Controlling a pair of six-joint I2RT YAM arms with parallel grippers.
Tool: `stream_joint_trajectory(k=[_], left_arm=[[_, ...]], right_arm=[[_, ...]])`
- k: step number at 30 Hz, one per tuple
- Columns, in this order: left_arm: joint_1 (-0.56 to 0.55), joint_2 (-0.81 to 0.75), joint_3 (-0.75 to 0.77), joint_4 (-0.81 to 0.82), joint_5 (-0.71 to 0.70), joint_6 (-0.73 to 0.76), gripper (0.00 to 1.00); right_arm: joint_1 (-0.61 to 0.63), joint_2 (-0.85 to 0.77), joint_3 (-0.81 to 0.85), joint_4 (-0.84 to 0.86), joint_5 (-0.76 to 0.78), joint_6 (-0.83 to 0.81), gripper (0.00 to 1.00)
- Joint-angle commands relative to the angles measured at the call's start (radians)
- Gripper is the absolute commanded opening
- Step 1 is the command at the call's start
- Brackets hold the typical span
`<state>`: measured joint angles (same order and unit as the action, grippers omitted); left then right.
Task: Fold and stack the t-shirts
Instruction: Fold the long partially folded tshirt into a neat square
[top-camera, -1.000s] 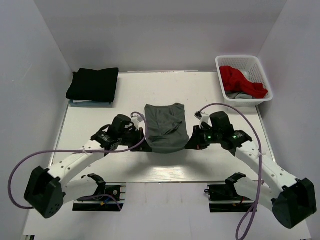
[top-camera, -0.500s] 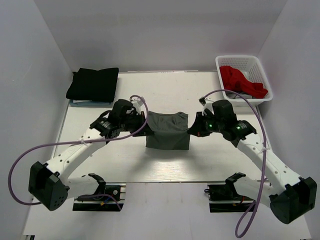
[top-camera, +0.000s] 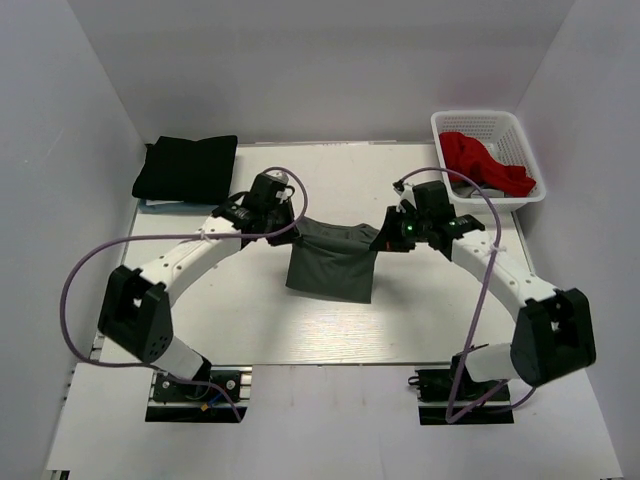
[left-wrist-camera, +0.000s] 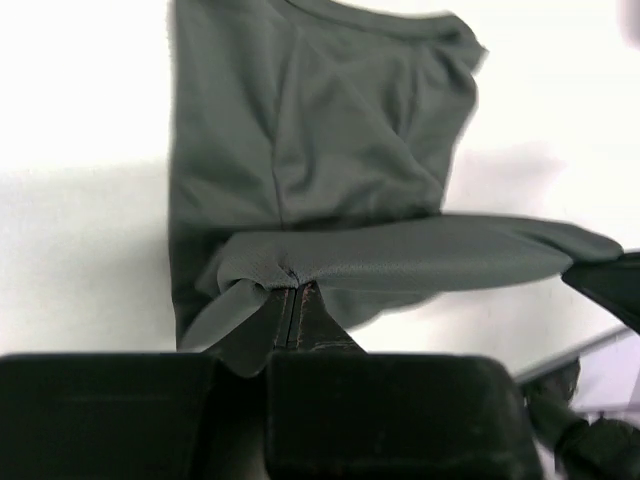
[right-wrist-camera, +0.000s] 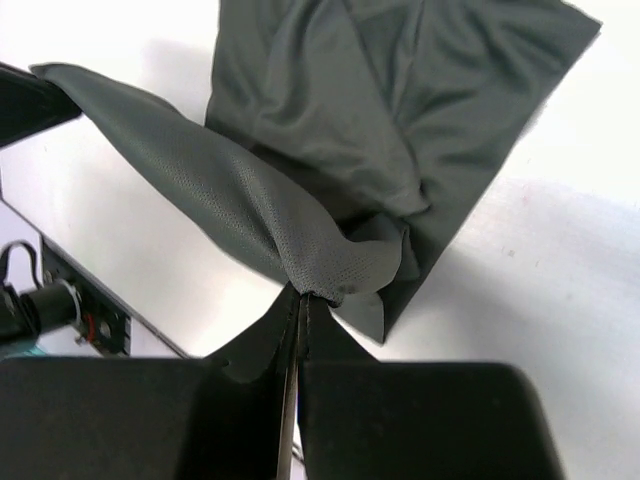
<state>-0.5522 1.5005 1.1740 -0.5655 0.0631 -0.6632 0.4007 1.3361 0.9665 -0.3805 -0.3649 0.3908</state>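
Tension matters: my left hand and right hand each pinch one end of the raised edge of the dark grey t-shirt mid-frame, so it should fold evenly.

Over the table's centre, dark grey t-shirt raised by its upper edge, lower part hanging; black t-shirt folded flat, far-left corner; red t-shirt crumpled, beside far-right corner.

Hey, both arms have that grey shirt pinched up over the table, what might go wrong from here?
One: the left gripper and right gripper each pinch only a small bunch of cloth at a corner of the dark grey t-shirt, so a pull apart might slip one corner free. Two: the shirt sags between them, its lower part seemingly on the table, so laying it down may leave creases.
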Motion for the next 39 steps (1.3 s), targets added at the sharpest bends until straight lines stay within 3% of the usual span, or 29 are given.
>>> stream_joint_trajectory(k=[1,10,18,19,20,21,22,23,24,27,31,35,39], left_arm=[[0.035,0.049,0.062,0.025,-0.077,-0.010,0.00],[0.055,0.204,0.208,0.104,-0.057,0.046,0.00],[0.064,0.483,0.395,0.211,-0.060,0.097,0.00],[0.073,0.518,0.426,0.225,-0.077,0.112,0.04],[0.086,0.558,0.508,0.234,-0.101,0.112,0.20],[0.086,0.598,0.570,0.208,-0.105,0.112,0.66],[0.101,0.674,0.640,0.170,-0.095,0.123,0.81],[0.110,0.700,0.756,0.097,-0.095,0.134,0.88],[0.110,0.711,0.794,0.075,-0.095,0.151,1.00],[0.110,0.647,0.750,0.127,-0.074,0.177,1.00],[0.087,0.514,0.535,0.251,0.039,0.201,1.00],[0.078,0.491,0.431,0.303,0.217,0.169,1.00],[0.078,0.515,0.363,0.303,0.302,0.123,1.00]], right_arm=[[-0.037,0.046,0.058,0.077,-0.029,0.023,0.00],[-0.118,0.224,0.113,0.123,-0.052,0.023,0.00],[-0.186,0.446,0.233,0.192,0.026,0.071,0.00],[-0.194,0.469,0.253,0.213,0.037,0.071,0.09],[-0.209,0.519,0.296,0.225,0.055,0.071,0.27],[-0.214,0.570,0.372,0.203,0.070,0.068,0.52],[-0.218,0.589,0.415,0.168,0.084,0.036,0.76],[-0.212,0.616,0.501,0.138,0.121,0.007,0.90],[-0.209,0.626,0.520,0.121,0.130,-0.019,0.90],[-0.198,0.527,0.463,0.146,0.135,-0.033,0.90],[-0.180,0.407,0.330,0.207,0.100,-0.052,0.90],[-0.145,0.365,0.267,0.244,0.000,-0.040,0.90],[-0.117,0.394,0.186,0.302,-0.084,0.005,0.90]])
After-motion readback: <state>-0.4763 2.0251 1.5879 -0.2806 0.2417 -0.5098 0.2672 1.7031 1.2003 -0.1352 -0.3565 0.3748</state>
